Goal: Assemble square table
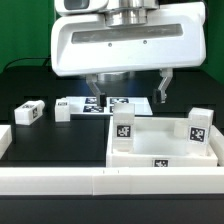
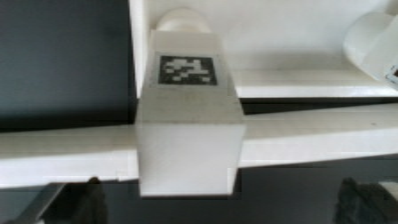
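While the gripper (image 1: 127,93) hangs wide open with nothing in it, the biggest thing on the black table (image 1: 60,140) is the square tabletop (image 1: 160,141). It's a white tray with a raised rim, sitting below the gripper and stretching off to the exterior view's right of it.

Next in size is the long white front rail (image 1: 60,182), which runs along the near edge, well in front of the gripper. It looks right up against the tabletop's front rim, but I can't say for sure they touch. The marker board (image 1: 100,103) lies flat just behind the fingers, partly hidden by them.

Then the legs, all short white tagged blocks. The centre leg (image 1: 124,128) stands upright in the tabletop's corner, straight under the gap between the jaws and not touched by them. In the wrist view its tag (image 2: 187,68) sits mid-frame, and the dark fingertips (image 2: 68,205) are well clear on either side. The right-hand leg (image 1: 197,128) stands upright in the tabletop's other front corner, past the gripper's finger on the exterior view's right. Two loose legs (image 1: 66,107) lie on the table off to the exterior view's left of the gripper, apart from each other.
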You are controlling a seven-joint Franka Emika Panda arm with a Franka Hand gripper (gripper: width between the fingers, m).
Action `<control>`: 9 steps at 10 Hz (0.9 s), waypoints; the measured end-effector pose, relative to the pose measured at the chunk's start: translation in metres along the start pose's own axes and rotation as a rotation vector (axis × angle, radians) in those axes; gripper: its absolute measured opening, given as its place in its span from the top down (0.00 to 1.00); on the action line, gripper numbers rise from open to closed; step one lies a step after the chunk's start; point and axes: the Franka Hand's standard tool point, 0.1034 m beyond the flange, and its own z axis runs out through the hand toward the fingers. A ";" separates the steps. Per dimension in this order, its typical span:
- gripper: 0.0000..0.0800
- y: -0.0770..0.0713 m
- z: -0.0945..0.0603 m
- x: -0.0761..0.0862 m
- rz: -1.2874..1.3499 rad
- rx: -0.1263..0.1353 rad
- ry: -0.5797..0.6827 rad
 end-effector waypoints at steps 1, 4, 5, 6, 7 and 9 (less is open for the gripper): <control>0.19 -0.002 0.002 -0.004 0.002 0.018 -0.086; 0.19 0.003 0.009 -0.005 0.004 0.036 -0.235; 0.19 0.008 0.009 -0.001 0.007 0.020 -0.227; 0.19 0.010 0.009 -0.002 0.016 0.017 -0.228; 0.19 0.012 0.011 -0.003 0.017 0.016 -0.228; 0.19 0.012 0.016 -0.003 0.009 0.008 -0.200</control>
